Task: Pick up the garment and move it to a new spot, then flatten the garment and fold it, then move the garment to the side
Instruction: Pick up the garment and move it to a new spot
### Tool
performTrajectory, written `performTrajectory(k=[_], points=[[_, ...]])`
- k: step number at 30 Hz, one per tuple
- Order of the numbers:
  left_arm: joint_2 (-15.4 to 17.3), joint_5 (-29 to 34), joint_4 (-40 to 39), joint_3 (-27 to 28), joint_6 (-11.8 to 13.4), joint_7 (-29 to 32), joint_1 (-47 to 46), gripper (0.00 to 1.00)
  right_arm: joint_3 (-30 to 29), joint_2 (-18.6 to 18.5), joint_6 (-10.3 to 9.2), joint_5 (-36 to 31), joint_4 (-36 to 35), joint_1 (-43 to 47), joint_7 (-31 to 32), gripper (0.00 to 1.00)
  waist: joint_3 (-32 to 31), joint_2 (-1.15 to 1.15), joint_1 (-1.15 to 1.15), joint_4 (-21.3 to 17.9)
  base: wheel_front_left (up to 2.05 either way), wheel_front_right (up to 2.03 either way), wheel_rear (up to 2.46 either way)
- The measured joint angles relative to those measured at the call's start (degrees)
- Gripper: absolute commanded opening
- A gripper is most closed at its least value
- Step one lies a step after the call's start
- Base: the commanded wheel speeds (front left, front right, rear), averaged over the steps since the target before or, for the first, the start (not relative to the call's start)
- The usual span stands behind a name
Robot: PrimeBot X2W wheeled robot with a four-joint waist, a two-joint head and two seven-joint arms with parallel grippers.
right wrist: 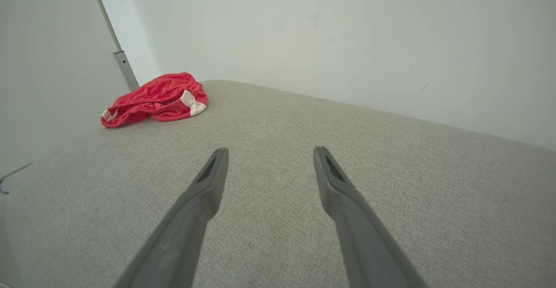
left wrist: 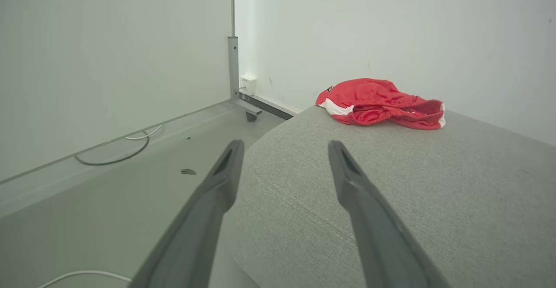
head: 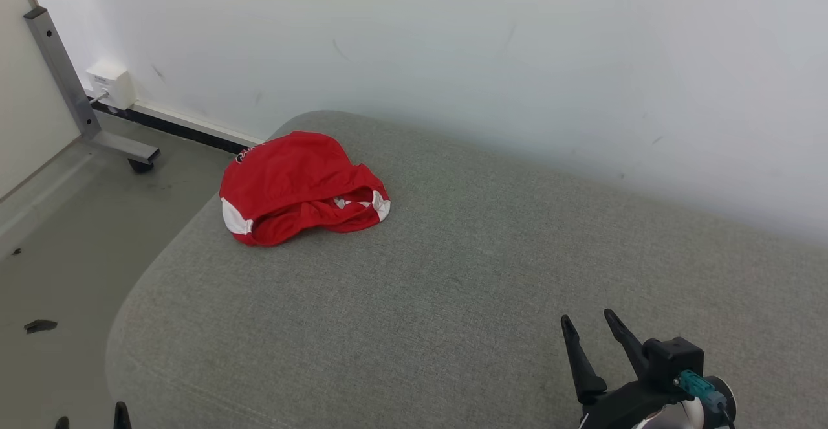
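garment (head: 294, 186), red with white side panels, lies crumpled in a heap on the grey cushion (head: 453, 299). it sits near the far left corner, close to the rounded edge and just short of the white wall (head: 453, 41). its gathered waistband gapes toward the near side. nothing touches it.

left gripper (left wrist: 284, 147) hangs at the cushion's near left corner. its fingers (left wrist: 217, 192) stand well apart with nothing between them, one over the floor (left wrist: 108, 218) and the other over the cushion's edge. the garment lies ahead of them and a little to the right in the left wrist view. in the head view the two dark tips peek up at the bottom left.

right gripper (head: 587, 318) is low over the near right part of the cushion, well apart from the garment. its fingers (right wrist: 343, 192) are spread wide too, and empty, pointing across bare grey fabric toward the wall. in the right wrist view the garment lies far off to their upper left. neither gripper touches the fabric below.

past the cushion's left side a grey metal post (head: 61, 70) stands in the corner, its foot on a dark caster (head: 140, 165). a white socket box (head: 111, 84) sits low on the wall just beside the post. a dark scrap (head: 40, 326) lies on the floor, and a cable (left wrist: 117, 151) loops along the base of the left panel.
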Motion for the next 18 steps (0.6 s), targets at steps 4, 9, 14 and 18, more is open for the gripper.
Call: performTrajectory(k=[4, 9, 14, 18], points=[[-0.56, -0.71, 0.41, -0.10, 0.11, 0.00, -0.16, 1.00, 0.18, -0.05, 0.00, 0.01, -0.14, 0.01, 0.00, 1.00, 0.09, 0.00, 0.00, 0.03, 0.00, 0.00, 0.00], [-0.42, -1.35, 2.00, -0.24, -0.24, 0.00, -1.51, 1.00, 0.67, -0.41, 0.00, 0.00, -0.35, 0.02, -0.05, 1.00, 0.61, 0.01, 0.00, -0.16, 0.00, 0.00, 0.00], [-0.15, -1.66, 4.49, -0.78, 0.42, 1.79, -5.00, 1.00, 1.02, -1.41, 0.00, -0.25, -1.19, -0.07, -0.05, 1.00, 2.05, 0.00, 0.00, -0.48, 0.00, 0.00, 0.00], [0.32, -2.46, 6.20, -1.81, 0.83, 4.80, -11.49, 1.00, 1.59, -2.82, 0.00, -1.02, -3.19, -2.21, 0.91, 1.00, 4.56, 0.01, 0.00, -0.87, 0.00, 0.00, 0.00]])
